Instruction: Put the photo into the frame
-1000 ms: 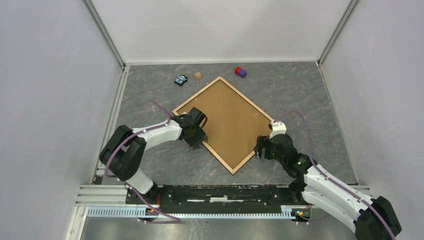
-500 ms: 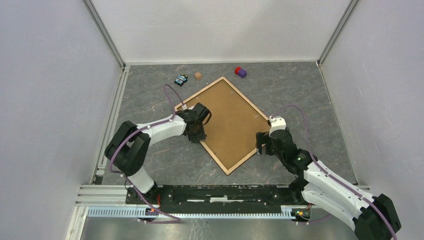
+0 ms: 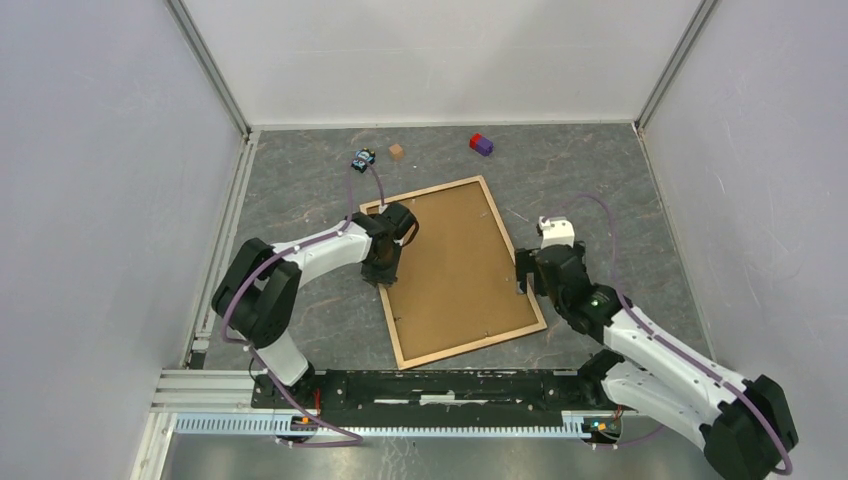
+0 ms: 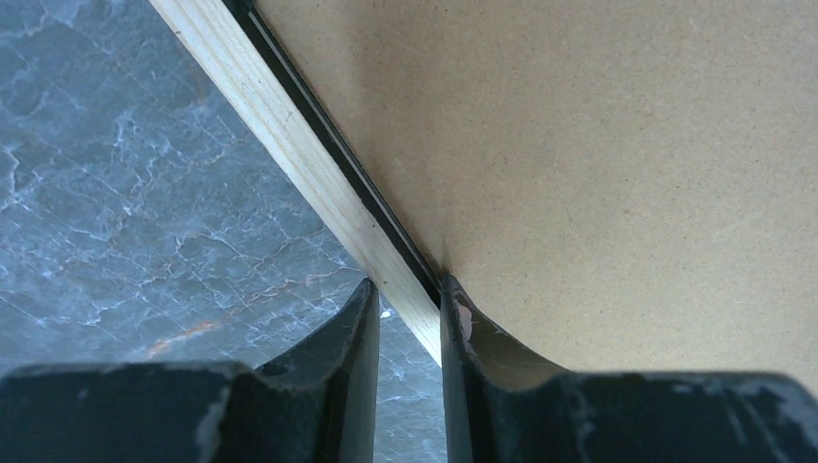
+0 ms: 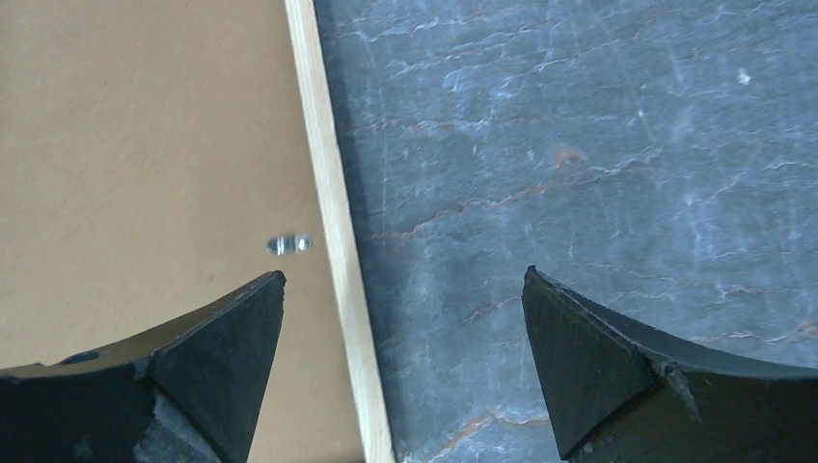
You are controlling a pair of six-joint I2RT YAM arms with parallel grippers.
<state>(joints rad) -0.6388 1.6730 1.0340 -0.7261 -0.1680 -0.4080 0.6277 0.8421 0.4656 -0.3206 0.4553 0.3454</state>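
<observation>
The frame (image 3: pixel 470 345) lies flat on the table, its light wood rails around a brown backing board (image 3: pixel 455 265). My left gripper (image 3: pixel 385 272) is shut on the frame's left rail. In the left wrist view (image 4: pixel 407 309) its fingers pinch the wood rail (image 4: pixel 318 174) beside the board (image 4: pixel 598 174). My right gripper (image 3: pixel 525 283) is open over the frame's right rail. In the right wrist view (image 5: pixel 405 289) the rail (image 5: pixel 333 222) runs between the spread fingers, untouched, with the board (image 5: pixel 145 164) to its left. The photo is not in view.
A small toy car (image 3: pixel 362 159), a wooden cube (image 3: pixel 397 151) and a red and purple block (image 3: pixel 481 144) lie near the far edge. A small metal clip (image 5: pixel 289 244) sits on the backing board by the right rail. White walls close in three sides.
The frame has turned clockwise from a diamond pose to nearly square with the table, with my left gripper holding its left rail. My right gripper has risen and is now over the right rail.
</observation>
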